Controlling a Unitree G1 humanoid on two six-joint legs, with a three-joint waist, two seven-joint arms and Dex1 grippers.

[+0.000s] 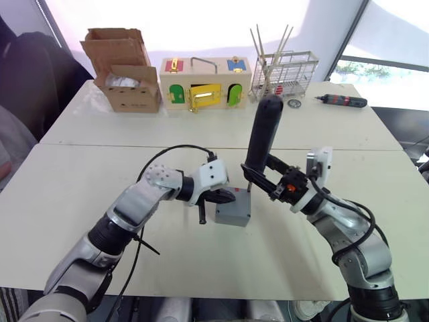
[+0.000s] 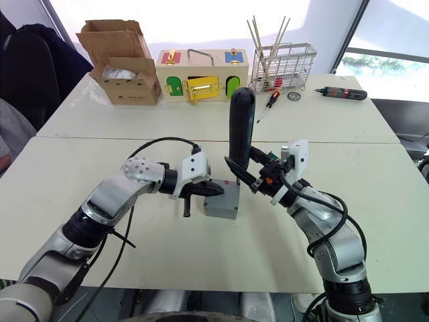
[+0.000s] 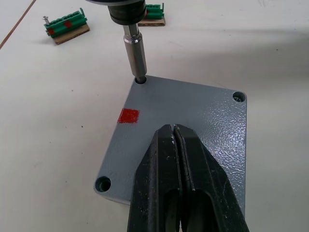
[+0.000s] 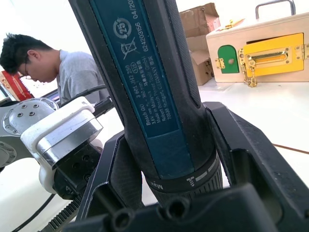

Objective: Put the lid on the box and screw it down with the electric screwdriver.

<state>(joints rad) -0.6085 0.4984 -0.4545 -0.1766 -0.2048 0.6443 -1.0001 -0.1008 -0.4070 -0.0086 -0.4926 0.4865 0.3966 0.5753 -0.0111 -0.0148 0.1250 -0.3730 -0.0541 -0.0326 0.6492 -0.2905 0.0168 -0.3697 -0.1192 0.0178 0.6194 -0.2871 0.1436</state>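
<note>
While the left gripper [image 3: 176, 133], fingers closed w/ nothing between, presses the lid [image 3: 193, 125] on the box [image 1: 232, 212] mid-table, the right gripper [image 1: 263, 176] clamps the screwdriver [image 1: 262, 132] upright, bit in a corner hole. Bare table [image 1: 100, 181] around; carton [image 1: 124, 69], wooden box [image 1: 204, 82] at far edge.

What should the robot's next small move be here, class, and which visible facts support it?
Probably run the electric screwdriver to drive this corner's screw. Its bit already sits in a corner hole of the lid, which lies on the box. The right gripper holds the tool upright, and the left gripper, jaws shut, presses down on the lid.
</note>
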